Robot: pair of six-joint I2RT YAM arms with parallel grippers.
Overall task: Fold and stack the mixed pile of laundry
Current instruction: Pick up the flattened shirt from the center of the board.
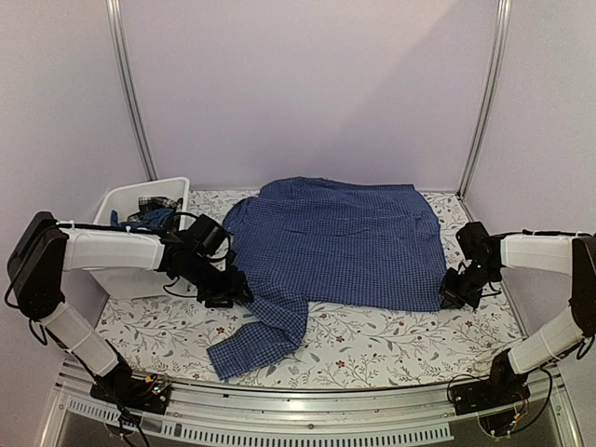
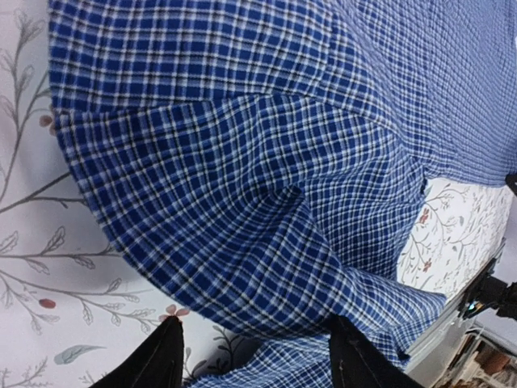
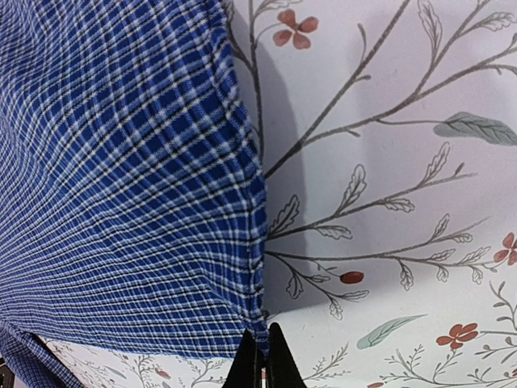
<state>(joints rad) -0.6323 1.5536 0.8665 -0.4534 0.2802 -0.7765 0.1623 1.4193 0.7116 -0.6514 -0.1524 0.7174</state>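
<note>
right gripper [image 3: 262, 343] and left gripper [image 2: 254, 327] at opposite edges of the checked shirt [image 1: 345, 237]; folding barely begun.
progress: between the two grippers the shirt lies spread flat on the floral tablecloth [image 1: 372, 345], one sleeve hanging to the near side of the left gripper. no fold shows in it and no stack is in view. behind the left gripper's wrist, the white tub [image 1: 116, 200] holds the rest of the pile, a black-and-white plaid piece [image 1: 155, 202] and a dark blue garment [image 1: 140, 222] among it, so nearly all the task appears to remain. hands: the right gripper's fingers are pressed together on the shirt's hem corner, with creases running into the pinch. the left gripper's fingers [image 2: 157, 360] stand well apart, astride a raised ridge of sleeve cloth, not pinching it as far as shows.
</note>
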